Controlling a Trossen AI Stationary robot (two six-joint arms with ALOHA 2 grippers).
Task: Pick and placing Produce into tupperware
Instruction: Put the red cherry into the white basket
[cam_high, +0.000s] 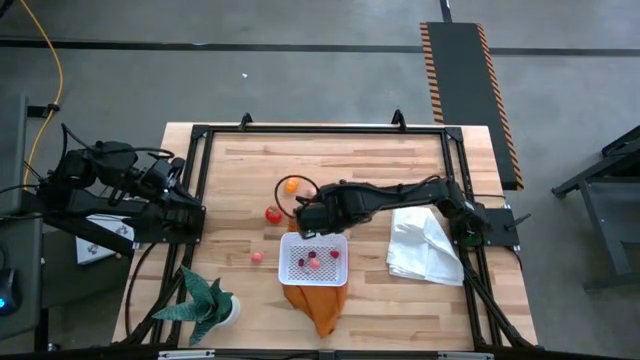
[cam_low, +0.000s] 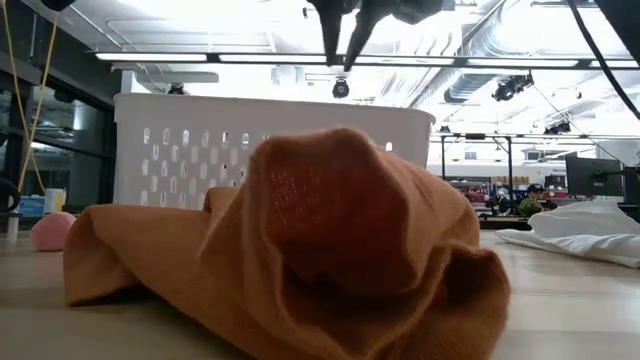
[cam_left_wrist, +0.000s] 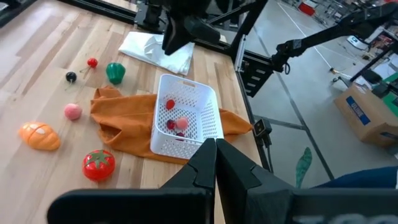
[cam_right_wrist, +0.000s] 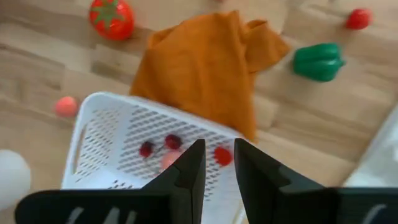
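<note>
The white tupperware (cam_high: 283, 260) stands on an orange cloth (cam_high: 318, 305) near the table's middle. Several small red, pink and dark pieces of produce (cam_right_wrist: 173, 142) lie on its perforated base. Loose on the wood are a red tomato (cam_high: 272, 213), an orange fruit (cam_high: 292, 185), two pink balls (cam_high: 257, 257), a green pepper (cam_right_wrist: 318, 61) and two small cherries (cam_left_wrist: 92, 62). My right gripper (cam_right_wrist: 219, 168) hangs above the tupperware's far rim, pointing down. It is open by a narrow gap, with nothing between its fingers. My left gripper (cam_left_wrist: 216, 152) is shut and empty at the table's left edge.
A crumpled white cloth (cam_high: 425, 245) lies to the right of the tupperware. A green spiky potted plant (cam_high: 205, 305) stands at the near left corner. A black frame rail (cam_high: 320, 130) runs around the tabletop. Bare wood lies between the loose produce and the far rail.
</note>
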